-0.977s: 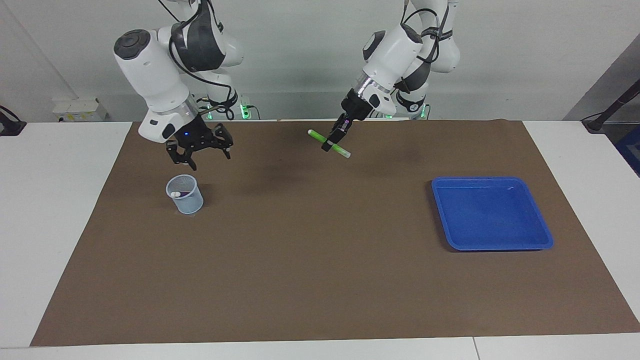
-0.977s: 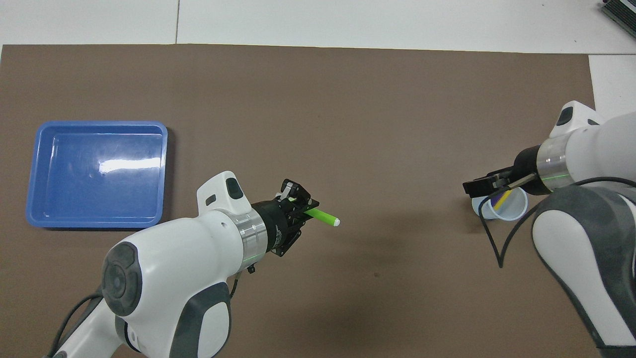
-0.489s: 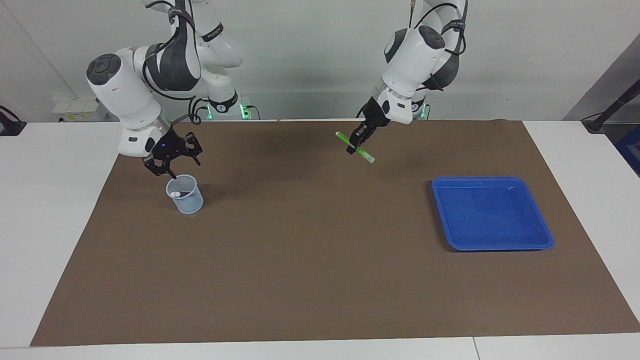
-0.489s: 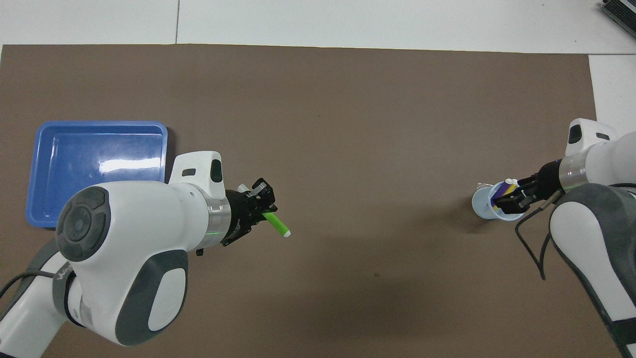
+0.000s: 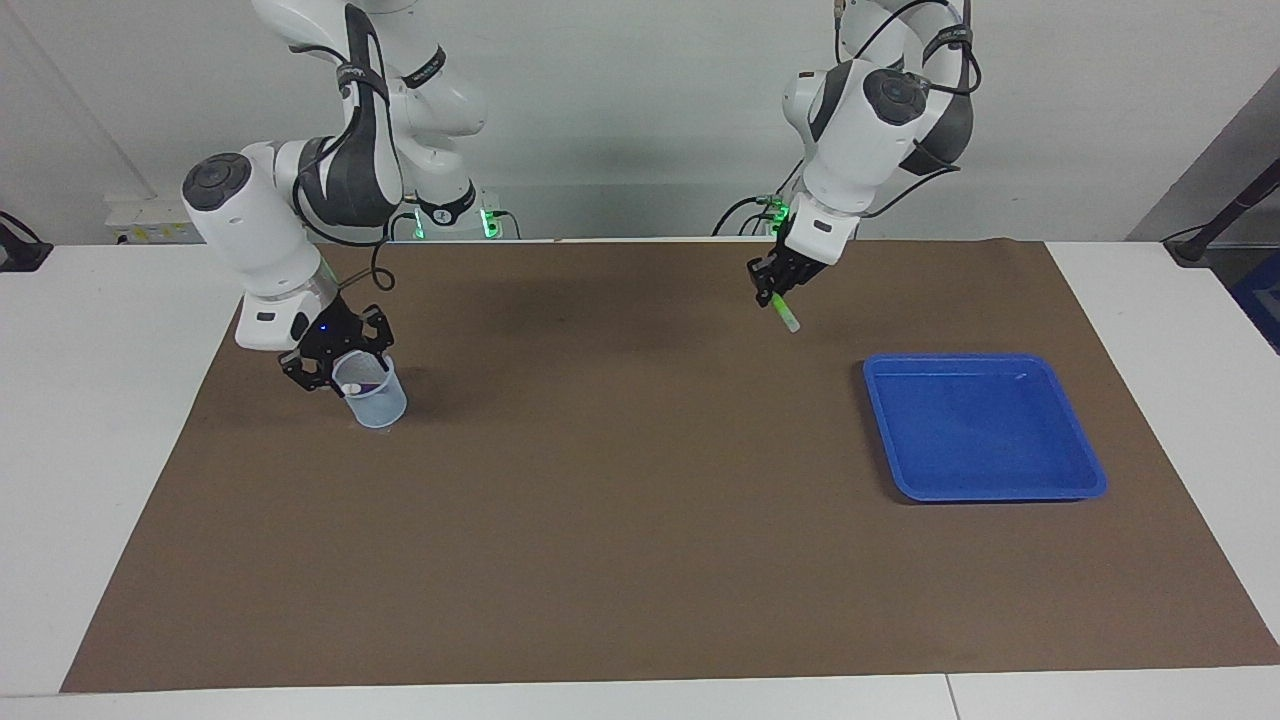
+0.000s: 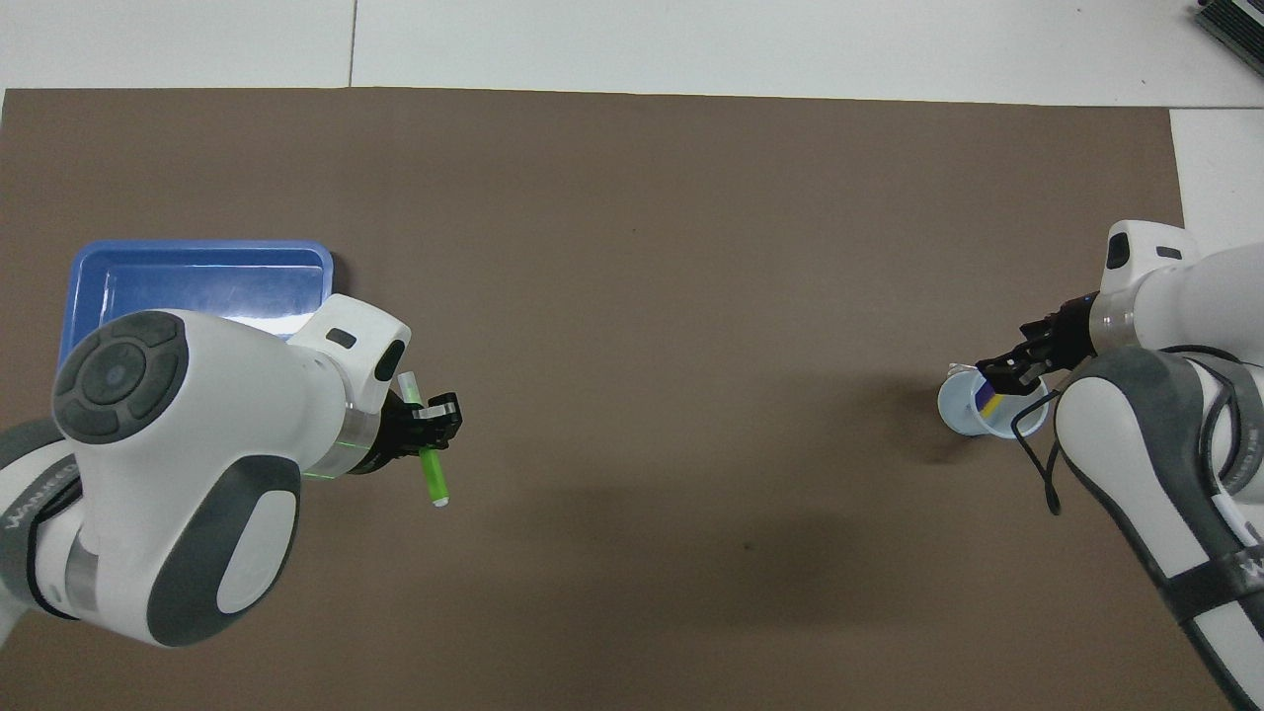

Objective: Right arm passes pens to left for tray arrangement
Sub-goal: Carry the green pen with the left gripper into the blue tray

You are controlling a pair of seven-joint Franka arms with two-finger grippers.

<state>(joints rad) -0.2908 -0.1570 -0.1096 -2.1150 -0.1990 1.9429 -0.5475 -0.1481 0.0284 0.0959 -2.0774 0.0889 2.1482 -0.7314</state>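
Brown mat (image 5: 640,560) bare btwn cup (image 5: 376,400) & tray (image 5: 985,480) — nothing blocking.

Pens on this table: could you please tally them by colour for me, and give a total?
Green pen: 1, held by the left hand over the mat.
Yellow pen: 1, in the cup.
Purple pen: 1, in the cup.
Total: 3

Facing view: high across the table, looking toward the robots. Overhead view: above the robots' end, steeply down and forward. Shared: brown mat (image 5: 640,520), blue tray (image 6: 94,286).
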